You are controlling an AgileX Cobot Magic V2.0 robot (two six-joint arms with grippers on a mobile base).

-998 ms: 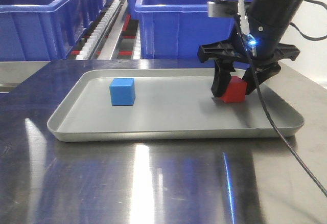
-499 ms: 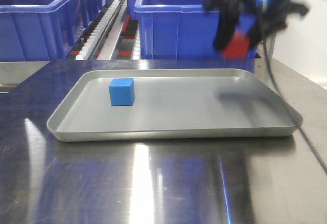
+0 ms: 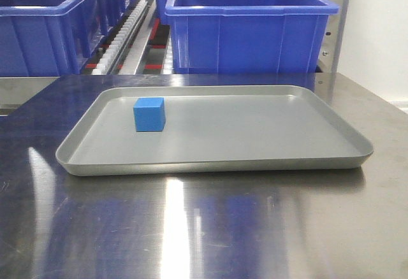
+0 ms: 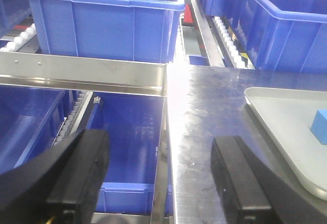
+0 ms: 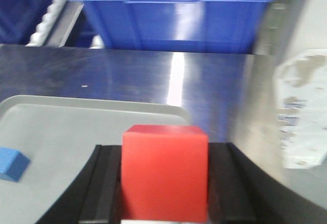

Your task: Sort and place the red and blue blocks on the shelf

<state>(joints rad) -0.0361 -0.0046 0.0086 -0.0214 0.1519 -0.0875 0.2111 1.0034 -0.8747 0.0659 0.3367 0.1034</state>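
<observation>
Beyond the far edge of the shiny steel tabletop (image 3: pixel 204 228) runs the metal roller shelf (image 3: pixel 121 37). Most of it is taken up by large blue plastic bins (image 3: pixel 248 24), with one bare lane of white rollers showing between two of them. On the tabletop, close to its far edge, sits the shallow grey metal tray (image 3: pixel 210 164). The right gripper (image 5: pixel 164 185) hangs above the tray's far right corner, and its black fingers (image 5: pixel 102 183) are closed against two opposite faces of the small matte red cube (image 5: pixel 164 170), which is lifted off the tray. From this hand the shelf lies straight ahead, but a bin fills that spot, so the bare lane is ahead and off to the left; by my judgement the coming move turns on that offset. The red cube is plain and sharp-edged with equal sides, so it has no long axis to align, and it sits square in the grip. The left gripper (image 4: pixel 158 178) hovers past the tabletop's left edge with its fingers spread wide and nothing between them. It is the nearer hand to the small matte blue cube (image 3: pixel 149 114), which rests flat on the tray toward the far left corner, off to that gripper's right. The front view shows neither gripper.
</observation>
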